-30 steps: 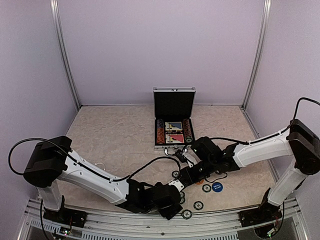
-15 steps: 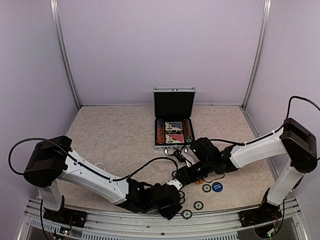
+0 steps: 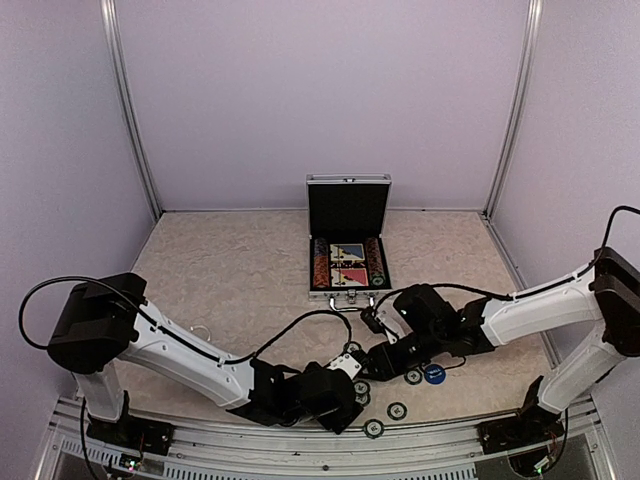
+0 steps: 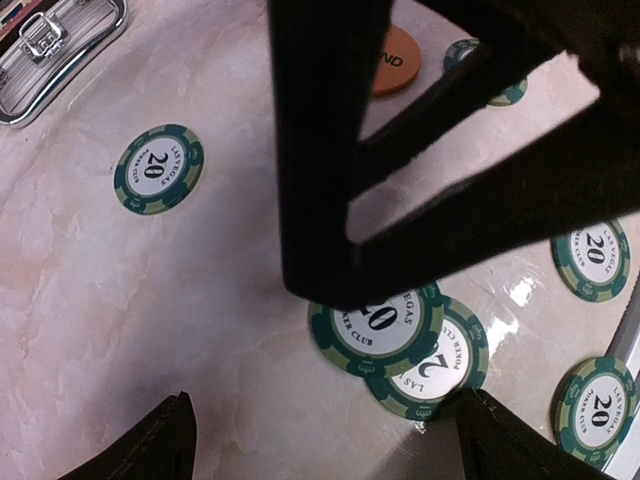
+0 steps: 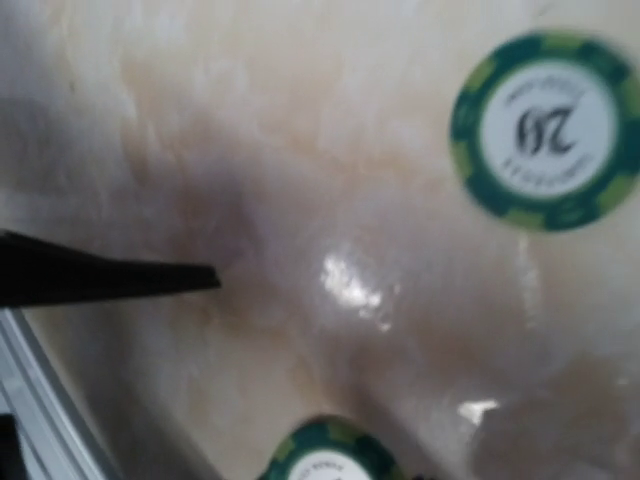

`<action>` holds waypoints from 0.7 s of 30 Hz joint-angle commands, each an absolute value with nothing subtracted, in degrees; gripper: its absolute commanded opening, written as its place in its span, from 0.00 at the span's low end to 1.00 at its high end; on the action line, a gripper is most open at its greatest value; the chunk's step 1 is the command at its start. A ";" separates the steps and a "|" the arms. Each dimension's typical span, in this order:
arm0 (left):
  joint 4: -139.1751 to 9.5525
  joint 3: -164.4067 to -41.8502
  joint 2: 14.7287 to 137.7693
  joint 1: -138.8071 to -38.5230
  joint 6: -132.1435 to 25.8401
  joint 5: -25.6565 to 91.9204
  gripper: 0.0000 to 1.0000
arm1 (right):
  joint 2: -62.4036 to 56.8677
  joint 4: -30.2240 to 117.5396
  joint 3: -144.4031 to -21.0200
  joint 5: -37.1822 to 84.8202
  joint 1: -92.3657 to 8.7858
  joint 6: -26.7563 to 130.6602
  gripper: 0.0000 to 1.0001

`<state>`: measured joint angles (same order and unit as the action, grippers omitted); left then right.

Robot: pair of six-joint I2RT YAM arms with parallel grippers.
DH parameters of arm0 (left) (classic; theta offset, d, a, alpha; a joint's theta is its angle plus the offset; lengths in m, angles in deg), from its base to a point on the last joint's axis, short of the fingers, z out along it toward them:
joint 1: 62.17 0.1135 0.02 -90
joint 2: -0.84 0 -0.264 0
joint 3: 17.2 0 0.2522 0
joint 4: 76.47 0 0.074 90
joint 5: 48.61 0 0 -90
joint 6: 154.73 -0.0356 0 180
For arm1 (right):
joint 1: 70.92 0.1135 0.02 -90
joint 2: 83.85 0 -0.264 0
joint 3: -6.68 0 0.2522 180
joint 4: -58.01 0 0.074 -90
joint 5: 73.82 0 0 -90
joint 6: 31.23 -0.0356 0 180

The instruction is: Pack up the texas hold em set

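Left gripper (image 4: 330, 442): jaws wide apart, both dark fingertips (image 4: 165, 440) low over the table (image 4: 120, 330). Just ahead of the tips lies a pair of green-and-white chips (image 4: 385, 322) marked 20, one overlapping the other.

Right gripper (image 3: 378, 358): reaches in from the right and hangs directly above that pair, its dark frame crossing most of the left wrist view. Its own camera is blurred and shows only one finger edge (image 5: 110, 275), so I cannot tell whether its part-open jaws touch a chip.

Loose pieces around the two grippers:
- A single chip (image 4: 158, 170) lies beyond the pair, well apart from it.
- Two further chips (image 4: 592, 258) lie to the right.
- An orange disc (image 4: 397, 60) lies beyond the pair, partly hidden by the right arm.
- A blue disc (image 3: 433, 373) lies just beside a chip, under the right forearm.

Silver briefcase (image 3: 347, 292): stands open at mid-table beyond both grippers, lid (image 3: 347, 207) upright. Card decks (image 3: 347, 262) sit in the middle of its tray, with red chips (image 3: 320, 268) in rows on either side.
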<state>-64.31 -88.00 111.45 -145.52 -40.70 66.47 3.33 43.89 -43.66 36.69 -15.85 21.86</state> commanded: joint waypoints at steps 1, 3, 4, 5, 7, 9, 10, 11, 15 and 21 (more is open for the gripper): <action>-64.68 -87.21 111.27 -145.40 -41.44 68.24 0.89 | 0.29 41.93 -45.13 32.19 -15.74 20.98 0.39; -64.70 -87.21 111.40 -145.40 -41.53 68.28 0.89 | 1.38 42.05 -45.63 32.47 -15.72 21.02 0.39; -64.73 -87.21 111.36 -145.40 -41.53 68.29 0.89 | 2.19 42.24 -45.73 32.64 -15.74 21.06 0.39; -64.73 -87.14 111.38 -145.40 -41.53 68.35 0.89 | 3.02 42.64 -45.68 32.84 -15.72 20.98 0.39; -64.62 -87.04 111.20 -145.40 -41.41 68.53 0.89 | 4.70 43.68 -45.40 33.45 -15.74 20.81 0.37; -64.75 -86.74 110.93 -145.40 -41.19 68.59 0.89 | 6.29 45.17 -44.95 34.41 -15.72 20.36 0.35; -64.83 -86.55 110.83 -145.41 -41.18 68.57 0.89 | 7.09 46.16 -44.81 34.78 -15.72 20.24 0.34; -64.97 -86.45 110.63 -145.48 -41.11 68.55 0.89 | 7.78 47.03 -44.67 35.26 -15.74 20.14 0.32; -65.04 -86.24 110.23 -145.57 -41.24 68.54 0.89 | 10.71 48.65 -44.57 36.72 -15.78 19.91 0.31; -65.08 -86.33 110.01 -145.66 -41.10 68.95 0.89 | 12.81 50.13 -44.45 39.00 -15.72 20.00 0.25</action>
